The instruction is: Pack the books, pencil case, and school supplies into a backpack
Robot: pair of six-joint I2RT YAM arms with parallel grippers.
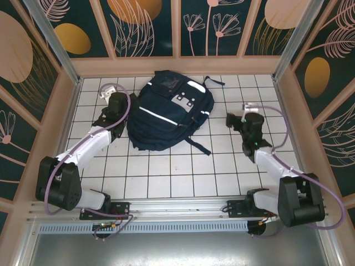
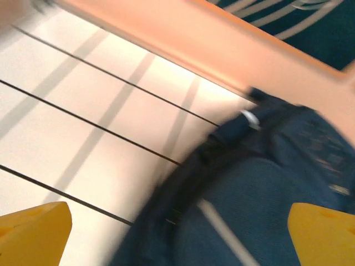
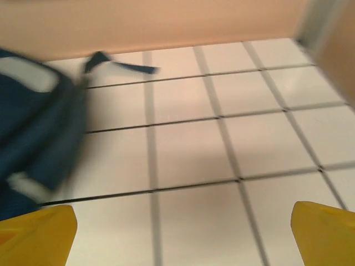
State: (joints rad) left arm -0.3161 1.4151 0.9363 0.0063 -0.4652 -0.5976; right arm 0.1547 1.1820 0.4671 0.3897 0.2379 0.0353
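The navy backpack [image 1: 169, 111] lies flat in the middle of the white tiled floor, its white stripes and grey patches facing up. My left gripper [image 1: 116, 108] hovers at its left edge, open. In the left wrist view the yellow fingertips [image 2: 33, 233] stand far apart, with the backpack [image 2: 266, 188] under the gap and to the right. My right gripper [image 1: 239, 119] is open over bare tiles, a short way right of the backpack. In the right wrist view the backpack [image 3: 33, 127] sits at the left, apart from the fingertips [image 3: 327, 233]. The books, pencil case and school supplies are out of view.
A dark strap [image 1: 197, 144] trails from the backpack toward the front right, and another strap [image 3: 119, 65] points right along the back wall. Wooden walls [image 1: 177, 65] with dark floral panels enclose the floor on three sides. Bare tiles [image 1: 177, 172] lie between the backpack and the arm bases.
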